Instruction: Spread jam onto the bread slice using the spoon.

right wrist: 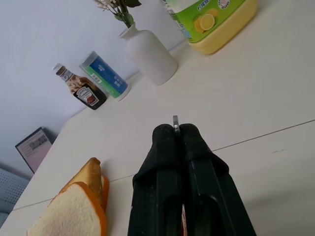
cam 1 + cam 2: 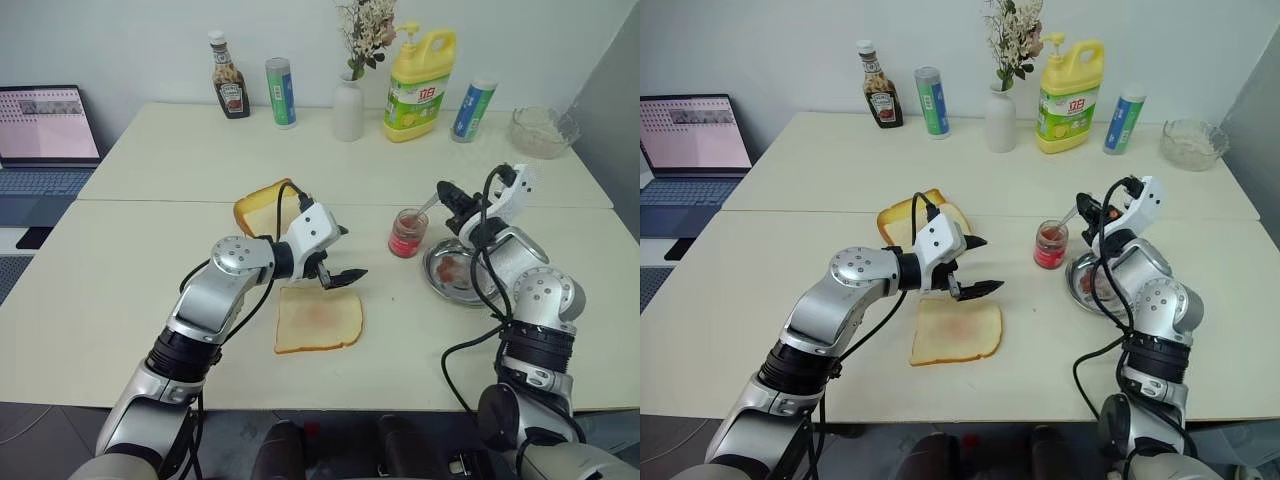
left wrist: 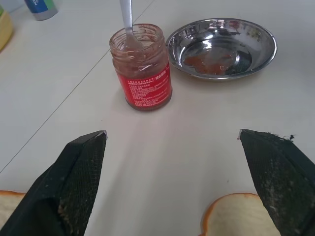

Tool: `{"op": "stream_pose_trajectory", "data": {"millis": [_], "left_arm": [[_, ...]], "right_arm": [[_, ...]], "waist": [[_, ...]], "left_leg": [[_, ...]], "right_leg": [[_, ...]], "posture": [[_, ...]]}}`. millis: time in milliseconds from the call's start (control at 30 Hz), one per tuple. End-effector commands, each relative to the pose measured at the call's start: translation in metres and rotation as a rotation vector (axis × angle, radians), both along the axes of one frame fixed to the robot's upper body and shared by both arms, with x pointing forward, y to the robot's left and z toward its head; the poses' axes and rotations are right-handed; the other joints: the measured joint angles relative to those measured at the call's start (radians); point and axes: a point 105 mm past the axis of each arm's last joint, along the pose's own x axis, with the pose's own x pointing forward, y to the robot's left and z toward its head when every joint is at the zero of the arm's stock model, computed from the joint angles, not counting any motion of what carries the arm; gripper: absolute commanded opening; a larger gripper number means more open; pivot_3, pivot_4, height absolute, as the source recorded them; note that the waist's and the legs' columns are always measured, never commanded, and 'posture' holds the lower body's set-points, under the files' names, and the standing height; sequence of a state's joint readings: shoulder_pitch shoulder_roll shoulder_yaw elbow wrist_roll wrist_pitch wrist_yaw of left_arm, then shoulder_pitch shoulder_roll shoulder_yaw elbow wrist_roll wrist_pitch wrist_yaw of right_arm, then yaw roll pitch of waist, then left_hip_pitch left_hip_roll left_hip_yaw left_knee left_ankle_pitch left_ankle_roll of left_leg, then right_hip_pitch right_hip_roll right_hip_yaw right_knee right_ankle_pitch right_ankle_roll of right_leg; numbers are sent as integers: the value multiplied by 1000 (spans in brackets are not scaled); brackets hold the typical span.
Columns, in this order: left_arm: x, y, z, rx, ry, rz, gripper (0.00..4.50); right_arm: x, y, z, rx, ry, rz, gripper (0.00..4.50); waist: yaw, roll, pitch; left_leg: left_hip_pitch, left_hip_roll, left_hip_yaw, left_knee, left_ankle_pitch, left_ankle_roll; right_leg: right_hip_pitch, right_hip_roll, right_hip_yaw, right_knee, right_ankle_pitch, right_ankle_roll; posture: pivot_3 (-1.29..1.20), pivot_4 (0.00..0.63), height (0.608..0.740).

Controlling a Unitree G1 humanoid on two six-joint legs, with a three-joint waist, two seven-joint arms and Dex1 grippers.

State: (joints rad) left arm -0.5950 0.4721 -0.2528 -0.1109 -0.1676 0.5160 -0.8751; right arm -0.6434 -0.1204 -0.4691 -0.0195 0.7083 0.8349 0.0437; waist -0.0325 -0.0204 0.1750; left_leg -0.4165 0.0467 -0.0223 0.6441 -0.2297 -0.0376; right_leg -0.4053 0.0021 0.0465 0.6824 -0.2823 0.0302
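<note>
The bread slice (image 2: 318, 320) lies flat near the table's front edge, its face faintly smeared with jam in the middle. My left gripper (image 2: 350, 255) hangs just above its far edge, open, with nothing between the fingers (image 3: 74, 187). To the right stands the small glass jar of jam (image 2: 407, 233), red-labelled and smeared inside. The spoon (image 2: 428, 207) slants down into the jar, its bowl inside (image 3: 127, 19). My right gripper (image 2: 443, 190) is shut on the spoon's handle, whose tip (image 1: 175, 122) pokes out between the closed fingers.
A round steel dish (image 2: 440, 275) smeared with jam sits right of the jar. A thick end piece of bread (image 2: 268, 210) lies behind my left gripper. Ketchup bottle (image 2: 229, 88), vase (image 2: 349, 105), yellow jug (image 2: 420, 85) and glass bowl (image 2: 543, 130) line the far side; a laptop (image 2: 45, 135) stands at left.
</note>
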Motion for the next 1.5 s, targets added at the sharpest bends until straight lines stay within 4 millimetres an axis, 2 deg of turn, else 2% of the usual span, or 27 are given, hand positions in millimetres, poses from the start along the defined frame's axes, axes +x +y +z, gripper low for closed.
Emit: {"op": "stream_pose_trajectory", "data": {"millis": [33, 367, 667, 1000, 1500], "left_arm": [[-1, -5, 8, -1, -44, -19, 4500], [0, -6, 8, -1, -48, -22, 4500], [0, -6, 8, 2, -49, -25, 4500], [1, -6, 9, -8, -59, -24, 4500], [-4, -7, 26, -87, -87, -73, 4500]], "right_arm": [[-1, -7, 20, 58, -52, -19, 62], [-3, -15, 17, 158, -13, -39, 62], [-7, -9, 23, 154, -22, -18, 62], [-12, -17, 30, 134, -30, -24, 62], [-21, -27, 38, 205, -42, -33, 62]], "waist": [[0, 0, 0], [0, 0, 0], [0, 0, 0], [0, 0, 0], [0, 0, 0]], "left_leg": [[0, 0, 0, 0, 0, 0], [0, 0, 0, 0, 0, 0], [0, 0, 0, 0, 0, 0], [0, 0, 0, 0, 0, 0], [0, 0, 0, 0, 0, 0]], "right_leg": [[0, 0, 0, 0, 0, 0], [0, 0, 0, 0, 0, 0], [0, 0, 0, 0, 0, 0], [0, 0, 0, 0, 0, 0], [0, 0, 0, -1, 0, 0]], "posture": [[0, 150, 740], [0, 150, 740], [0, 150, 740], [0, 150, 740], [0, 150, 740]]}}
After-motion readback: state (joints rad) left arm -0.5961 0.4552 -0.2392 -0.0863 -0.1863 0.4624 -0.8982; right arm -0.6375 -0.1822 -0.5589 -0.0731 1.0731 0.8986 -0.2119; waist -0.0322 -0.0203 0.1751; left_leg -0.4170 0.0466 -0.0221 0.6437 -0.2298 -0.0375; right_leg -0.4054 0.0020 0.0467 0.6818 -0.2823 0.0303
